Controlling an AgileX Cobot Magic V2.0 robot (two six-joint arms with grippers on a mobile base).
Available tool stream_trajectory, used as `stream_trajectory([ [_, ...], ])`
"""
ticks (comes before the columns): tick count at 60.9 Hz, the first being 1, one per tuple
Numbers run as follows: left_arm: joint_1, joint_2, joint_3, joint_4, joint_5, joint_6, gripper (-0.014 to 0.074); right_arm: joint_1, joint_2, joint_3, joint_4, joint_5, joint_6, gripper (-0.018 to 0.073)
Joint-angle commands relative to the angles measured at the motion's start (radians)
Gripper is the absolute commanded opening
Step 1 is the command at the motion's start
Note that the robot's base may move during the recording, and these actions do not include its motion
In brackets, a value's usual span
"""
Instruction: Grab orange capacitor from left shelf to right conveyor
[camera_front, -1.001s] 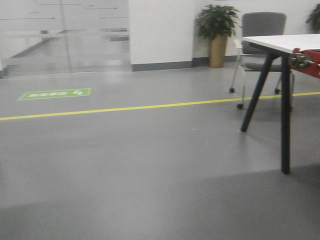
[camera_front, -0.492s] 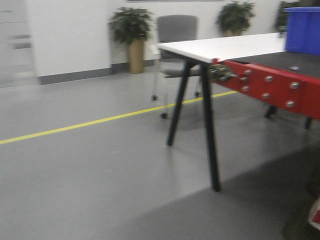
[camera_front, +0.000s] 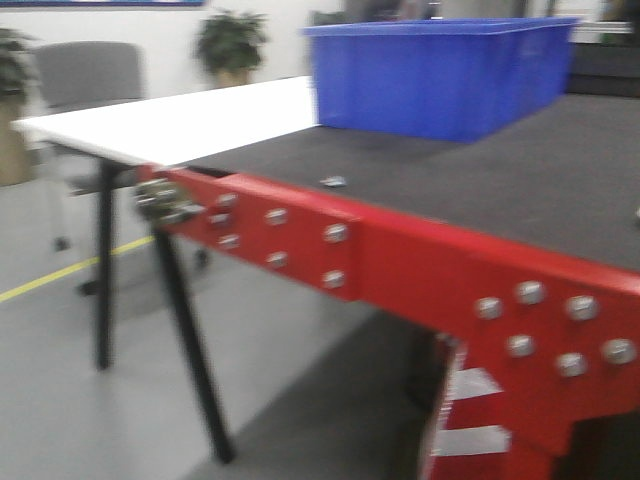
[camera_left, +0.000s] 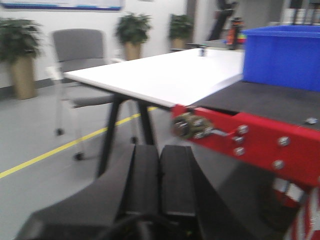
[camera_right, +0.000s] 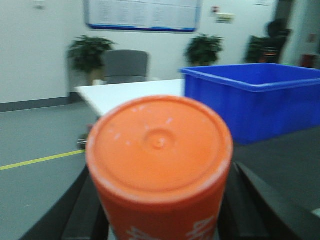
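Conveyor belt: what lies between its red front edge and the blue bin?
Front view: one small blurred object on the belt; the rest looks bare.

My left claw (camera_left: 160, 150) is all matte black: two flat, blocky fingers (camera_left: 144, 175) with squared tips, widening behind them into a broad, sloping black housing (camera_left: 75, 215), with a dark curved loop (camera_left: 135, 224), maybe a cable, blurred at the very back. Of my right claw (camera_right: 162, 170) I see only two black fingers (camera_right: 262, 197), long and straight-edged, one on each side, their surfaces too blurred for detail.
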Motion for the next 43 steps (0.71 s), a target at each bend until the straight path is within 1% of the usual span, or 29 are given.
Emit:
stream_trajectory([
  [1, 0.003, 0.01, -0.008, -0.005, -0.09, 0.0, -0.0105, -0.003, 0.013, -0.028, -0.025, -0.028, -0.008, 0.0055],
  [43, 0.003, 0.01, -0.008, -0.005, -0.09, 0.0, -0.0105, -0.003, 0.013, -0.028, -0.025, -0.029, -0.008, 0.0055],
])
